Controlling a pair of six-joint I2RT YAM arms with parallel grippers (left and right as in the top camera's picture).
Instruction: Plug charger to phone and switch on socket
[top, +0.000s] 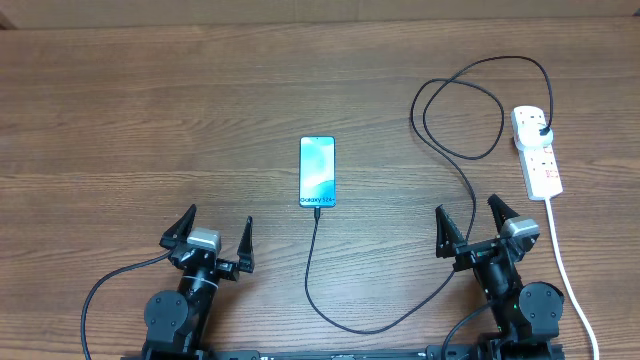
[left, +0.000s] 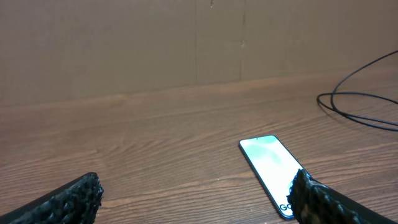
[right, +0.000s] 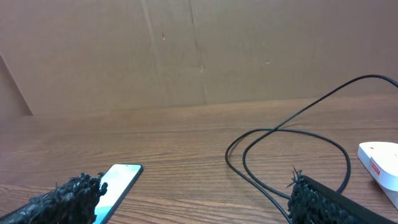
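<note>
The phone lies flat mid-table, its light blue screen facing up. The charger, a thin black cable, meets the phone's near edge with its tip; I cannot tell whether the tip is seated. It loops right to a white plug in the white socket. My left gripper is open, near-left of the phone, holding nothing. My right gripper is open between phone and socket, over the cable. The left wrist view shows the phone ahead-right of the gripper. The right wrist view shows the phone, the gripper and the socket.
The socket's thick white cord runs toward the near edge, right of my right arm. Cable loops lie on the wood ahead of the right gripper. A brown cardboard wall closes the far side of the table.
</note>
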